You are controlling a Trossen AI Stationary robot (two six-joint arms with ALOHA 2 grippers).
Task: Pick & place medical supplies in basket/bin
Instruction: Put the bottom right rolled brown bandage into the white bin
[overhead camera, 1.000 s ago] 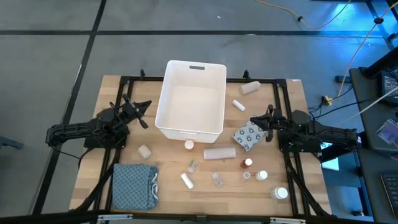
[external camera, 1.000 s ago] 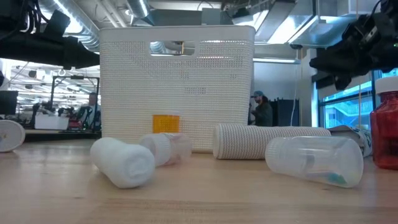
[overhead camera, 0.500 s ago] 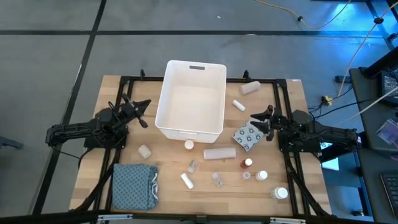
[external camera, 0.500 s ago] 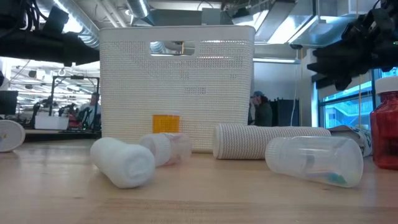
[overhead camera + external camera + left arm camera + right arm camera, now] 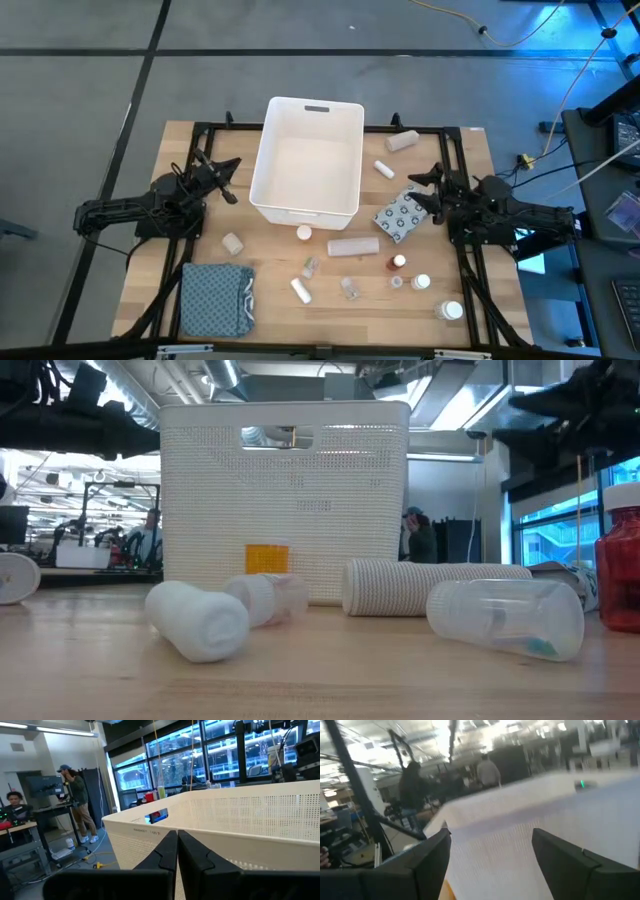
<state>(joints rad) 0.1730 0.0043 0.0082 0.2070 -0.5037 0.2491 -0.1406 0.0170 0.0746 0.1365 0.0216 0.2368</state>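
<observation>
High view: the white basket (image 5: 307, 160) stands on the wooden table (image 5: 470, 160) toward its far edge, slot handle on the far short side, nothing visible inside. The left gripper (image 5: 224, 170) hovers just beside the basket's left wall, fingers pressed together and holding nothing. The right gripper (image 5: 428, 190) sits at the basket's right, above the far corner of the grey dotted packet (image 5: 400, 216), its fingers spread wide and empty.

Most supplies lie on the table between the basket and the near edge. A long beige bandage roll (image 5: 353, 246) rests near the packet, a small orange bottle (image 5: 304, 233) just off the basket's near wall, and a small beige roll (image 5: 233, 242) toward the left. Nearer the front edge lie a white bottle on its side (image 5: 300, 290), two clear vials (image 5: 311, 267) (image 5: 349, 288), a red bottle (image 5: 398, 262) and white bottles (image 5: 421, 283) (image 5: 453, 310) by the near right corner. Another beige roll (image 5: 402, 141) and a white bottle (image 5: 384, 168) lie to the basket's right, by the far edge. A folded blue-grey cloth (image 5: 216, 298) occupies the near left corner.

Low view shows the orange bottle in front of the basket's wall; no writing can be read anywhere.
</observation>
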